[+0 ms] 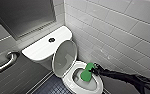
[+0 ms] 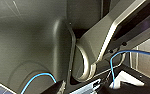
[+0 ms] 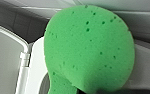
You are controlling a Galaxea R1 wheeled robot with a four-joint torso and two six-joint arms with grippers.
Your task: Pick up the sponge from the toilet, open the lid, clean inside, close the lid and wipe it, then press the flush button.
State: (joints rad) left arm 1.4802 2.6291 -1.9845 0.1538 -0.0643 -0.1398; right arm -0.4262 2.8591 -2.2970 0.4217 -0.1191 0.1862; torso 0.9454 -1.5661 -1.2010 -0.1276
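Note:
The white toilet (image 1: pixel 98 83) stands against the tiled wall, and its lid (image 1: pixel 64 58) is raised, leaning back toward the tank (image 1: pixel 39 50). The small dark flush button (image 1: pixel 51 39) sits in the middle of the tank top. My right gripper (image 1: pixel 94 70) reaches in from the right and is shut on the green sponge (image 1: pixel 86 72), which hangs over the far side of the bowl, partly below the rim. In the right wrist view the sponge (image 3: pixel 91 50) looms large, with the raised lid (image 3: pixel 3 57) and the seat rim (image 3: pixel 37 72) beside it. My left gripper is open.
A metal grab bar (image 1: pixel 6 63) runs along the left wall. White tiled wall (image 1: pixel 116 30) stands close behind the bowl on the right. Dark tiled floor (image 1: pixel 51 88) lies left of the bowl. The left wrist view looks at the robot's own grey body (image 2: pixel 28 45) and blue cables.

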